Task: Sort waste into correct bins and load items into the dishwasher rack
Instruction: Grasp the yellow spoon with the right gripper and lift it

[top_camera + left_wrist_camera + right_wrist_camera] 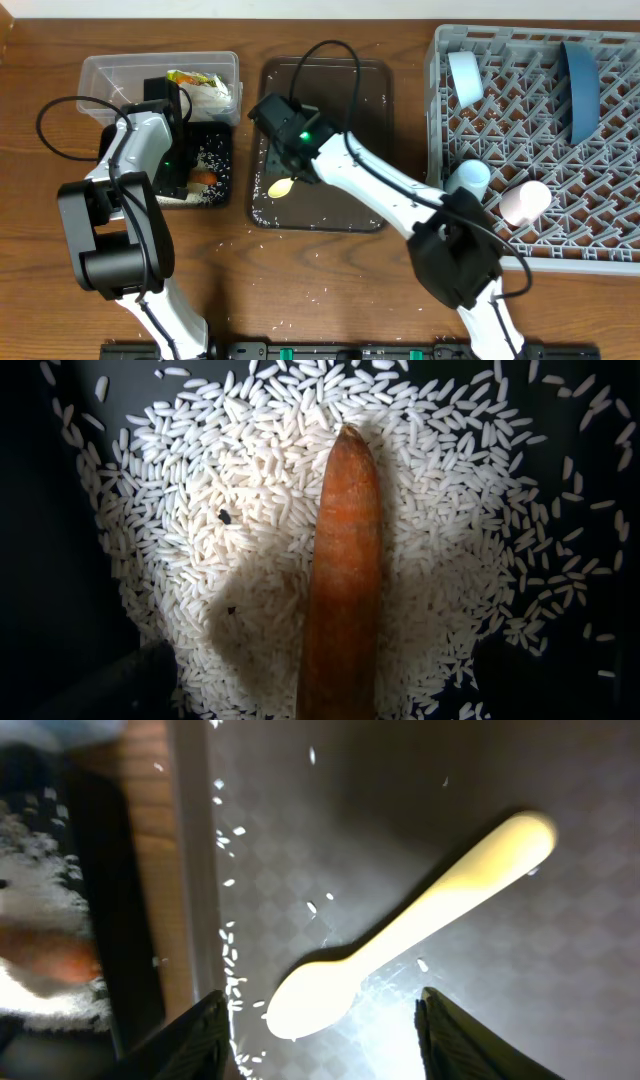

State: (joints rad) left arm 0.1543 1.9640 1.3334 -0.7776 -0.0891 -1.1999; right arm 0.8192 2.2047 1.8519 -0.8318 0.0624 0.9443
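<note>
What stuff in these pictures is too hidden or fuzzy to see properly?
Carrot stick: left wrist view, the bottom edge cuts off its lower end.
Wrapper: overhead, print too small to read.
Rack: overhead, the right edge cuts off its far side.
Rice: right wrist view, blurred at the left.

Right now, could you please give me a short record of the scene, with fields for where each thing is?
spoon: yellow spoon lies flat on brown tray, not held
right gripper: open, above the spoon's bowl end
black tray: rice and carrot stick
clear tub: wrapper, tissue
rack: dark blue plate, pale blue bowl, light blue cup, pink cup
</note>
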